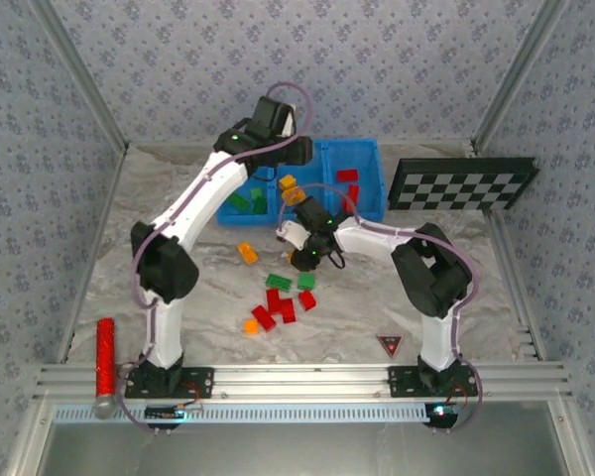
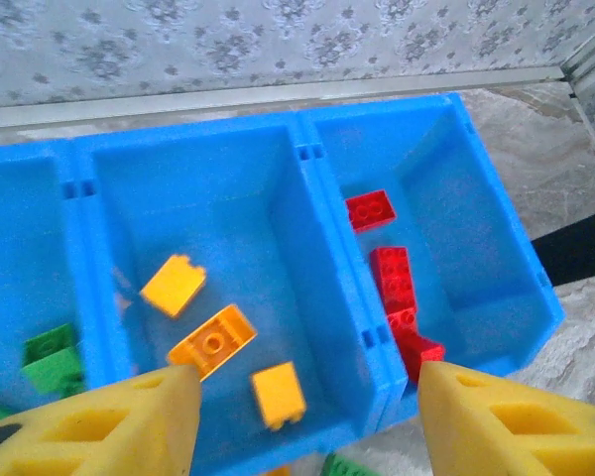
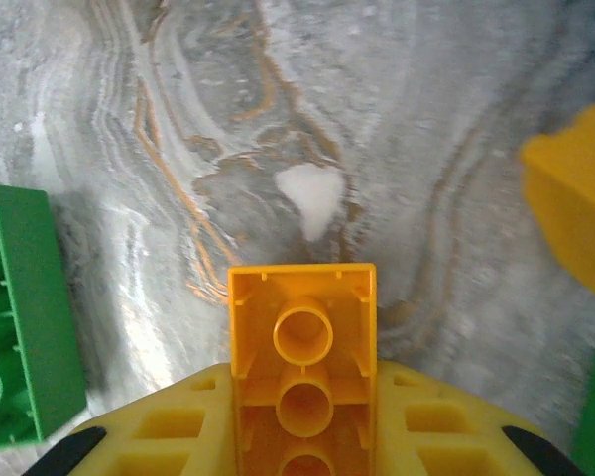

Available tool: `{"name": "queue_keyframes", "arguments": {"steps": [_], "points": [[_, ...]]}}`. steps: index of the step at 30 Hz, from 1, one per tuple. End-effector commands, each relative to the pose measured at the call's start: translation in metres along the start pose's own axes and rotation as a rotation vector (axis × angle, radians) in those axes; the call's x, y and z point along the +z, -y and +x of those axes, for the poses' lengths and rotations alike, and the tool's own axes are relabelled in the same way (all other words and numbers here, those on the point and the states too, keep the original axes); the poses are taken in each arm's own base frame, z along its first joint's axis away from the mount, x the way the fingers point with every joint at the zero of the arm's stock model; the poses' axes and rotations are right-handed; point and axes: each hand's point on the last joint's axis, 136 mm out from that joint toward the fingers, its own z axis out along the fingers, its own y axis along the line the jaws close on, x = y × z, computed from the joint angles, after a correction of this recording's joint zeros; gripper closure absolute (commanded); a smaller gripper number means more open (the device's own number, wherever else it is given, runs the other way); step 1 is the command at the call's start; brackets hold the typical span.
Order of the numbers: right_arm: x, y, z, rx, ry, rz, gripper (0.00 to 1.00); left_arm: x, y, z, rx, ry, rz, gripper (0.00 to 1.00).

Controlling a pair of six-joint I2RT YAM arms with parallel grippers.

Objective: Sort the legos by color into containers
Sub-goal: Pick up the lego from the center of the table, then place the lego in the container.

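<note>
- My left hand hangs over the blue bin, which sits at the far edge of the worktop. The hand is released: its yellow fingers stand apart with nothing between them.
- The bin's three compartments sit side by side. Through the left wrist camera I see green legos in one end compartment, three orange-yellow legos in the middle one and red legos in the other end compartment.
- My right hand is clenched on an orange-yellow brick, held lengthwise between the fingers, with its ringed face turned to the wrist camera.
- From above, that hand is low near the middle of the worktop, just on the near side of the bin. I cannot tell whether the held brick touches the surface.
- A green brick lies on the worktop beside the held one, apart from it.
- The loose legos cluster in the middle of the worktop, toward the near edge from my right hand. They are mostly red, with two green and one orange.
- A lone orange brick lies between that cluster and the bin.
- A red cylinder lies by the near left corner, and a checkerboard lies at the far right corner.
</note>
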Motion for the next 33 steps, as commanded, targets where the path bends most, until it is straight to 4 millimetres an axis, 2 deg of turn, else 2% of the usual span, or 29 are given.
{"name": "queue_keyframes", "arguments": {"steps": [1, 7, 9, 12, 16, 21, 26, 33], "points": [[-0.045, 0.020, -0.027, 0.067, 0.104, 0.022, 0.76, -0.038, -0.029, -0.009, 0.004, 0.065, -0.070, 0.39], [-0.077, 0.066, -0.054, 0.151, 0.201, 0.097, 0.77, -0.077, -0.075, 0.036, -0.020, 0.032, -0.190, 0.38], [-0.082, 0.082, -0.061, 0.176, 0.220, 0.133, 0.77, -0.088, -0.086, 0.055, -0.036, 0.009, -0.216, 0.37], [-0.086, 0.104, -0.076, 0.192, 0.243, 0.190, 0.77, -0.092, -0.092, 0.093, -0.072, -0.058, -0.203, 0.37], [-0.079, 0.121, -0.094, 0.195, 0.220, 0.249, 0.77, -0.083, -0.092, 0.144, -0.080, -0.156, -0.188, 0.37], [-0.067, 0.125, -0.114, 0.178, 0.195, 0.297, 0.77, -0.065, -0.081, 0.190, -0.056, -0.276, -0.177, 0.37], [-0.050, 0.132, -0.117, 0.189, 0.168, 0.311, 0.77, -0.048, -0.062, 0.213, -0.072, -0.321, -0.143, 0.37], [-0.023, 0.135, -0.107, 0.199, 0.124, 0.299, 0.71, -0.029, -0.036, 0.251, -0.059, -0.402, -0.105, 0.36]]}}
